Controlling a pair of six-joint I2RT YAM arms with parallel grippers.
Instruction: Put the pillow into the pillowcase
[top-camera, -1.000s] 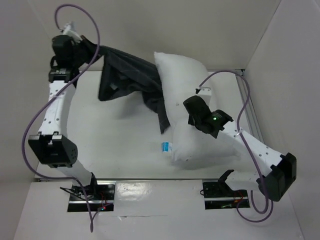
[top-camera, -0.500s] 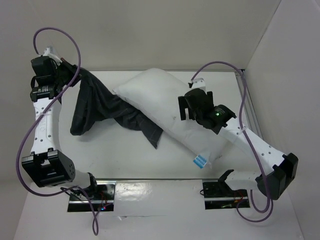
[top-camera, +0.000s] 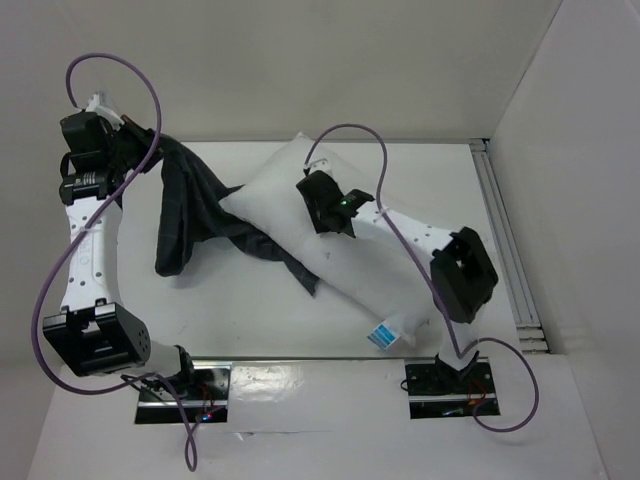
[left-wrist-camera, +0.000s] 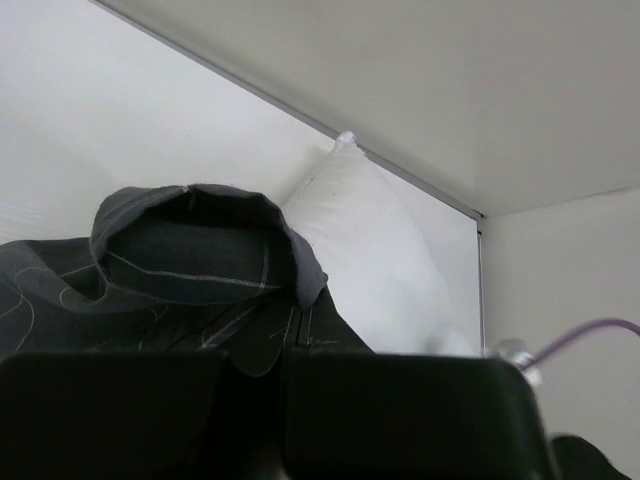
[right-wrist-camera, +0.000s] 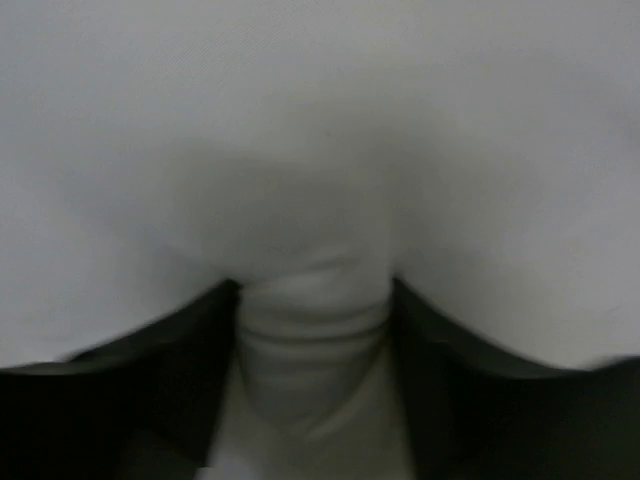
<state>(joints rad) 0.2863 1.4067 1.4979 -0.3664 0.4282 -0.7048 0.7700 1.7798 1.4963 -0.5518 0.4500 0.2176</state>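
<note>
Two arms work over a white table (top-camera: 230, 310). The left gripper (top-camera: 135, 150) is raised at the far left, its jaws pressed together on an edge of the pillowcase (top-camera: 185, 215). The cloth hangs from it down to the table and trails right, where its far end lies against the near left side of the pillow (top-camera: 340, 270). In the left wrist view the pillowcase (left-wrist-camera: 190, 260) bunches up out of the left gripper (left-wrist-camera: 275, 365) with an open fold on top, and the pillow (left-wrist-camera: 370, 250) is beyond it.

The pillow lies slantwise on the table, outside the pillowcase, one corner far and middle, the other near and right, with a blue tag (top-camera: 383, 335) at the near end. The right gripper (top-camera: 316, 195) presses down on its far half. In the right wrist view the right gripper (right-wrist-camera: 315, 330) has its jaws partly open and closing, and a wrinkled ridge of the pillow (right-wrist-camera: 320, 150) bulges between them.
</note>
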